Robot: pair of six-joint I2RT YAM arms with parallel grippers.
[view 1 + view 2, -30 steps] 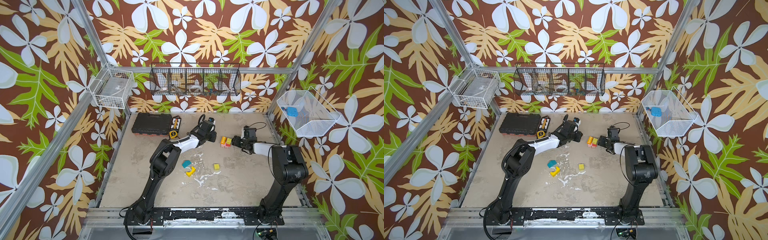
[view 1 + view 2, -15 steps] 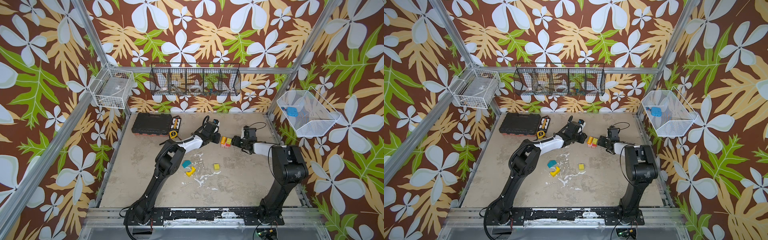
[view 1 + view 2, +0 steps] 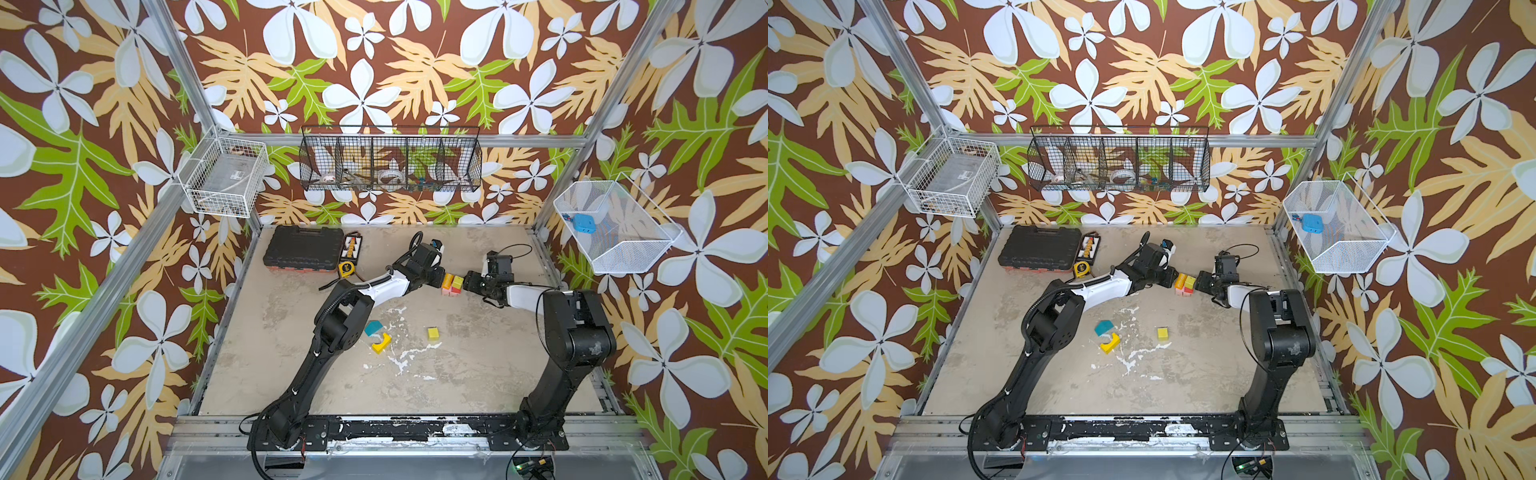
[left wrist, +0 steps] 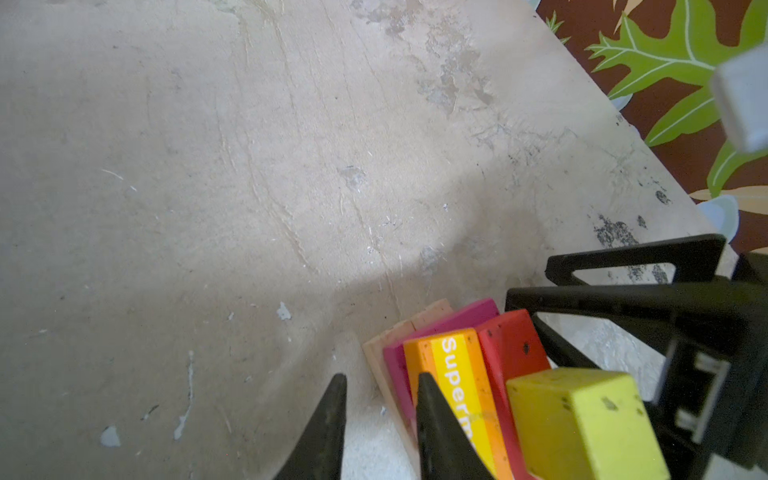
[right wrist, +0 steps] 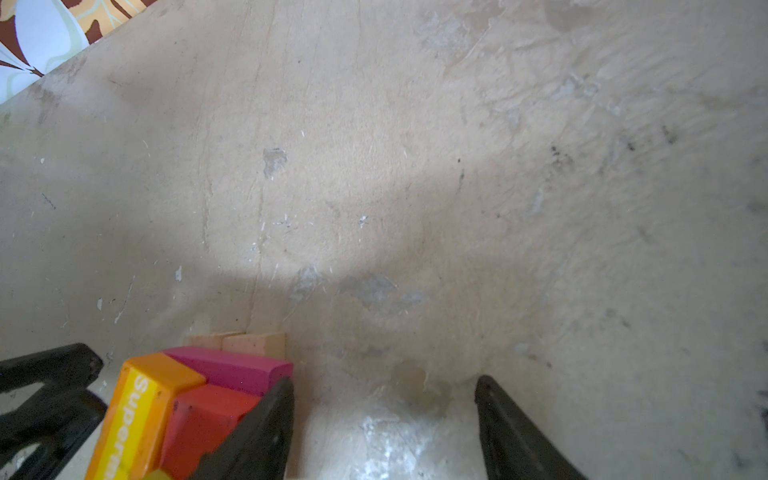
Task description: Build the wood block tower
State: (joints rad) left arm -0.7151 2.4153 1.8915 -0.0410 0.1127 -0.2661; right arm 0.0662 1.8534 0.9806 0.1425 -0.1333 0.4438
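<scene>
The table (image 3: 291, 365) carries the black tool case (image 3: 303, 251) at its far left, well apart from the work. Both grippers meet at the far middle, one on each side of the tower (image 3: 452, 284); I judge this is to steady it from two sides.

The left gripper (image 4: 380, 399) has its jaws only a little apart, with nothing between them. One of its fingers lies at the orange block (image 4: 453, 374). The right gripper (image 5: 384, 386) stands wide open and empty, with one finger along the red block (image 5: 199, 419).

The tower is low: tan planks (image 4: 415, 324), a magenta block (image 4: 457, 318), then the orange and red ones, with a yellow-green block (image 4: 582, 419) highest. A teal block (image 3: 374, 327), a yellow arch (image 3: 381, 343) and a yellow cube (image 3: 433, 333) lie loose nearer the robot, probably for later.
</scene>
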